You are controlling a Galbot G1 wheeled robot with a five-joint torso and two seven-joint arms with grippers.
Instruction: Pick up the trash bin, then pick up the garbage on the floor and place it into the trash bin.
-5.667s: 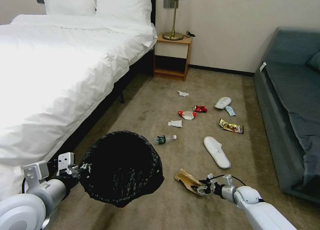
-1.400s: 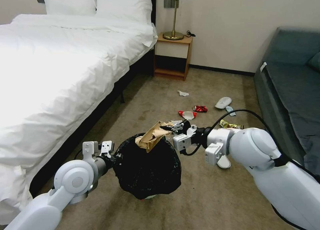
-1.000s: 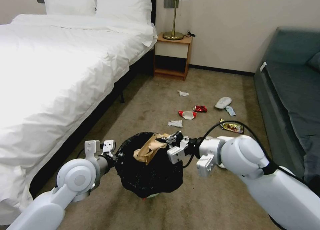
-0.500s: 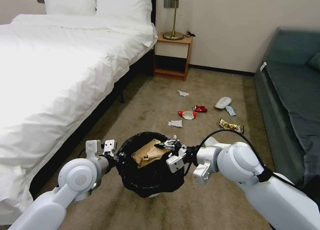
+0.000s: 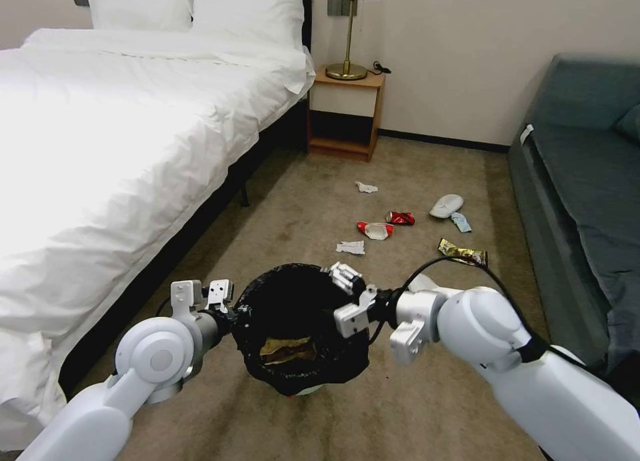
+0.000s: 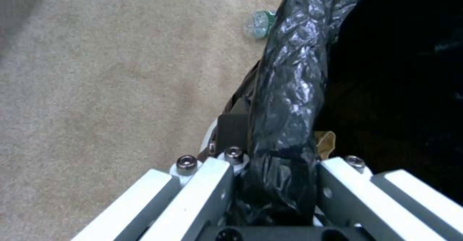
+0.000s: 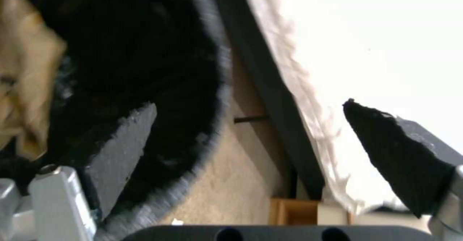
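Note:
The trash bin (image 5: 303,371), lined with a glossy black bag, hangs above the carpet with my left gripper (image 5: 235,309) shut on its rim (image 6: 289,89). A brown paper scrap (image 5: 287,349) lies at the bottom of the bin and also shows in the right wrist view (image 7: 24,71). My right gripper (image 5: 343,275) hovers over the bin's right rim, open and holding nothing (image 7: 250,103). Garbage on the floor beyond: two white tissues (image 5: 350,247), a red-white wrapper (image 5: 375,230), a red can (image 5: 400,217), a gold wrapper (image 5: 463,253), a white slipper (image 5: 446,205). A green-labelled bottle (image 6: 260,24) lies beside the bin.
The white bed (image 5: 120,147) runs along the left, close to my left arm. A grey-blue sofa (image 5: 587,201) lines the right side. A wooden nightstand (image 5: 345,111) with a brass lamp (image 5: 348,27) stands at the far wall. Open carpet (image 5: 300,201) lies between bed and litter.
My right gripper carried the brown paper scrap from the floor over the bin and opened. The scrap has dropped to the bin's bottom. The left arm has moved the bin to the right.

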